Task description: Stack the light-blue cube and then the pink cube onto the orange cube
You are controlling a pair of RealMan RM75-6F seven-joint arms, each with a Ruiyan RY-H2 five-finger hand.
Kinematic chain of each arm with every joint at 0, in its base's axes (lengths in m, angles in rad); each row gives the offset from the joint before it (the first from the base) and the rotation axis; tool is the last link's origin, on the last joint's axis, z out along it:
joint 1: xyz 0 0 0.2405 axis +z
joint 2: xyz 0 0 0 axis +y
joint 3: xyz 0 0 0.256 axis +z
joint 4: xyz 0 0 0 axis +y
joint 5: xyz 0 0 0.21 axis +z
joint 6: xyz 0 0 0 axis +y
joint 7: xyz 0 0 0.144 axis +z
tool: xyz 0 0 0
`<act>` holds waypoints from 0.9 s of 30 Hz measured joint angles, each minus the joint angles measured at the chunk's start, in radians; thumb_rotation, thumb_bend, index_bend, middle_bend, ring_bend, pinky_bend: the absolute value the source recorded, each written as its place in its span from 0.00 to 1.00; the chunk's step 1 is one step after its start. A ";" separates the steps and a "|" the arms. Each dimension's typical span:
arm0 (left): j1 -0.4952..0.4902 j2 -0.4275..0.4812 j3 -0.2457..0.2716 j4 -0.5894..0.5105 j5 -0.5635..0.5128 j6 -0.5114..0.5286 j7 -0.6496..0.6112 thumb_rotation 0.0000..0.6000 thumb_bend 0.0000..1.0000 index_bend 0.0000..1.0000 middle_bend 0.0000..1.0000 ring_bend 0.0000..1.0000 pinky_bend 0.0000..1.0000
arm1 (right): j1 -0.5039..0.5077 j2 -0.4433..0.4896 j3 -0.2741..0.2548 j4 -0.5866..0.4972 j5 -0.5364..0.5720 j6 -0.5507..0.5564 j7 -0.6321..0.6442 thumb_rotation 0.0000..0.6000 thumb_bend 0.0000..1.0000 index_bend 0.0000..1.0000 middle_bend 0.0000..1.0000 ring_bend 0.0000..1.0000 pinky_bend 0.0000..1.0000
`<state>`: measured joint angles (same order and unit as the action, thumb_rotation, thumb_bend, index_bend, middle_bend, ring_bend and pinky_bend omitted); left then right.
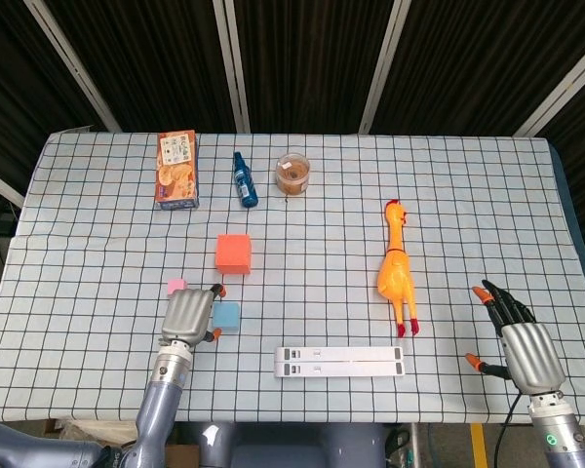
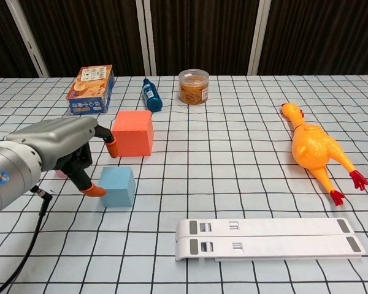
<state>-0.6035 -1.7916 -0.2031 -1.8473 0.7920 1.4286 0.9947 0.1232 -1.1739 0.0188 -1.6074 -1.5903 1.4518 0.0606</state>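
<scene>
You see a checked table (image 1: 468, 175) with three cubes (image 1: 233, 253), a snack box (image 1: 176, 169), a blue bottle (image 1: 245, 179), a jar (image 1: 292, 174), a rubber chicken (image 1: 395, 268) and a white stand (image 1: 341, 361) lying on it.
</scene>
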 measured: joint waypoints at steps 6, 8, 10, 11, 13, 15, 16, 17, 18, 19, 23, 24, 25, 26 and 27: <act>-0.010 -0.012 0.007 0.020 -0.007 0.010 0.013 1.00 0.22 0.34 1.00 0.82 0.84 | 0.002 -0.003 0.000 0.003 0.005 -0.006 -0.001 1.00 0.16 0.10 0.07 0.12 0.22; -0.014 -0.013 0.009 0.020 -0.010 0.009 0.017 1.00 0.22 0.34 1.00 0.82 0.84 | 0.002 -0.005 0.001 0.004 0.007 -0.007 -0.003 1.00 0.16 0.10 0.07 0.12 0.22; -0.018 -0.016 0.011 0.019 -0.013 0.009 0.020 1.00 0.22 0.35 1.00 0.82 0.84 | 0.002 -0.005 0.001 0.005 0.008 -0.007 -0.004 1.00 0.16 0.10 0.07 0.12 0.22; -0.019 -0.017 0.012 0.018 -0.014 0.010 0.021 1.00 0.22 0.36 1.00 0.82 0.84 | 0.003 -0.005 0.002 0.005 0.009 -0.007 -0.003 1.00 0.16 0.10 0.07 0.12 0.22; -0.022 -0.019 0.013 0.019 -0.014 0.012 0.020 1.00 0.22 0.36 1.00 0.82 0.84 | 0.003 -0.005 0.002 0.004 0.009 -0.008 -0.003 1.00 0.16 0.10 0.07 0.12 0.22; -0.023 -0.021 0.015 0.020 -0.014 0.013 0.021 1.00 0.22 0.37 1.00 0.82 0.84 | 0.003 -0.004 0.002 0.004 0.007 -0.007 -0.002 1.00 0.16 0.10 0.07 0.12 0.22; -0.024 -0.022 0.016 0.022 -0.014 0.015 0.022 1.00 0.22 0.37 1.00 0.82 0.84 | 0.003 -0.004 0.001 0.004 0.006 -0.006 -0.002 1.00 0.16 0.10 0.07 0.12 0.22; -0.025 -0.024 0.016 0.024 -0.015 0.016 0.023 1.00 0.22 0.37 1.00 0.82 0.84 | 0.003 -0.004 0.001 0.003 0.005 -0.005 -0.002 1.00 0.16 0.10 0.07 0.12 0.22; -0.026 -0.025 0.017 0.026 -0.016 0.017 0.024 1.00 0.22 0.38 1.00 0.82 0.84 | 0.002 -0.003 0.000 0.003 0.005 -0.005 -0.001 1.00 0.16 0.10 0.07 0.12 0.22; -0.027 -0.027 0.017 0.029 -0.019 0.018 0.026 1.00 0.22 0.38 1.00 0.82 0.84 | 0.002 -0.003 0.000 0.003 0.005 -0.005 -0.001 1.00 0.16 0.10 0.07 0.12 0.22; -0.030 -0.033 0.019 0.039 -0.021 0.021 0.027 1.00 0.22 0.38 1.00 0.82 0.84 | 0.003 -0.004 0.000 0.004 0.006 -0.007 0.000 1.00 0.16 0.10 0.07 0.12 0.22; -0.030 -0.034 0.019 0.041 -0.022 0.021 0.027 1.00 0.22 0.38 1.00 0.82 0.84 | 0.003 -0.004 -0.001 0.004 0.006 -0.007 0.000 1.00 0.16 0.10 0.07 0.12 0.22; -0.031 -0.036 0.020 0.044 -0.022 0.021 0.027 1.00 0.23 0.38 1.00 0.82 0.84 | 0.003 -0.004 -0.001 0.004 0.006 -0.008 0.000 1.00 0.16 0.10 0.07 0.12 0.22; -0.032 -0.038 0.020 0.047 -0.023 0.022 0.027 1.00 0.23 0.38 1.00 0.82 0.84 | 0.003 -0.005 -0.001 0.005 0.007 -0.010 0.001 1.00 0.16 0.10 0.07 0.12 0.22; -0.033 -0.040 0.020 0.050 -0.023 0.022 0.027 1.00 0.23 0.38 1.00 0.82 0.84 | 0.003 -0.005 -0.001 0.005 0.007 -0.010 0.001 1.00 0.16 0.10 0.07 0.12 0.22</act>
<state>-0.6361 -1.8317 -0.1829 -1.7977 0.7687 1.4505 1.0220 0.1266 -1.1787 0.0174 -1.6020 -1.5834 1.4415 0.0613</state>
